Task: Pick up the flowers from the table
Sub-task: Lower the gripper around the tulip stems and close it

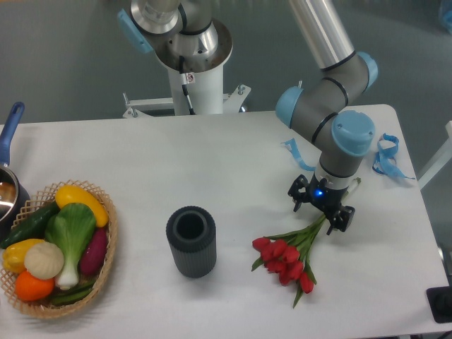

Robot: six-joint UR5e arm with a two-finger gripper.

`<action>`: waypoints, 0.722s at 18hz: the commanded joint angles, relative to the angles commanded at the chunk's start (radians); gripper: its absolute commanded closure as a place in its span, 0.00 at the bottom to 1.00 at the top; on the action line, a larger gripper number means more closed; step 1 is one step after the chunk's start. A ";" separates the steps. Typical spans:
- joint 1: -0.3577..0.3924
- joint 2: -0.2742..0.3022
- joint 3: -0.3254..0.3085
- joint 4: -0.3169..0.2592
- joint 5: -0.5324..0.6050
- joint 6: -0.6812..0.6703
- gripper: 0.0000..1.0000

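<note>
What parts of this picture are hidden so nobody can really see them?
- Camera view: the upper stems of the flowers run under the gripper, so whether its fingers touch them is hidden.
- The pan is cut off by the left edge.
- Inside the dark cylinder is too shadowed to see.
- The black thing is cut off at the right edge.

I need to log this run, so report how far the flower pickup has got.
Done: the gripper is positioned over the stems of the flowers, fingers spread on either side. In hand: lining up the grasp; the jaws look open and nothing is gripped. Left: closing on the stems and lifting, since the bunch lies flat on the table.
</note>
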 joint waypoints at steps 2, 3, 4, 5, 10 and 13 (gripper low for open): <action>0.000 0.000 -0.002 0.000 0.000 0.002 0.08; 0.000 0.000 -0.002 0.000 0.000 0.002 0.13; 0.000 0.002 0.000 0.000 0.000 0.002 0.19; 0.000 0.002 0.000 0.000 0.000 0.002 0.26; 0.002 0.005 0.006 -0.002 0.000 0.002 0.60; 0.005 0.008 0.006 -0.002 0.000 0.000 0.67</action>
